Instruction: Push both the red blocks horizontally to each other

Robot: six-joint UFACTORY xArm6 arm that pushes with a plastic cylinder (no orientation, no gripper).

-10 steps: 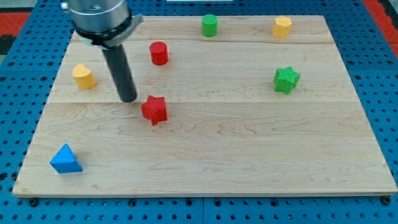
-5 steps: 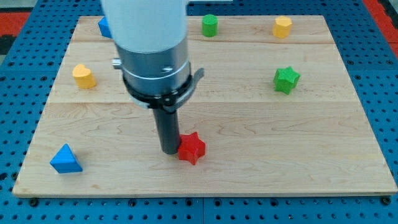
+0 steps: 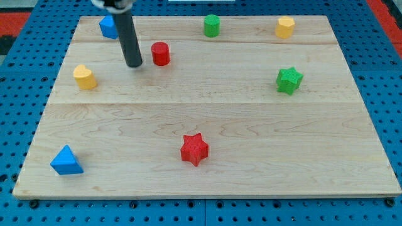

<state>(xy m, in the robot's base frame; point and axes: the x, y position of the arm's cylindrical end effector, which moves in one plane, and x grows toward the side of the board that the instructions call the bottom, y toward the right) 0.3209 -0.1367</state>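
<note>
My tip (image 3: 133,64) stands on the wooden surface (image 3: 264,138) just beside the red cylinder (image 3: 161,54), on that block's view-left side and a shade lower. A narrow strip of bare wood shows between them, so I judge they are apart, not touching. There are no jaws here to be apart or together: the arm ends in a plain dark rod that grips nothing and can only shove.

The other task block, the red star (image 3: 194,149), lies well apart from my tip, far toward the view's bottom and somewhat to the view's right. The two reds are therefore a long way from lining up, and the task looks far from done.

Standing at the cylinder's left suits a push toward the view's right. That alone would not bring the pair level, though, since the star sits much lower on the surface. My guess is the cylinder also has to travel downward, which calls for contact from its upper side.

Around my tip:
- A blue block (image 3: 108,27) sits close above and to the view's left, partly hidden by the rod.
- A yellow block (image 3: 84,77) lies near on the view's left, slightly lower.
- The green cylinder (image 3: 212,26), the other yellow block (image 3: 285,27) and the green star (image 3: 289,80) are off to the view's right.
- The blue pyramid (image 3: 66,161) is far below and left.

None of these lies between the two reds.
</note>
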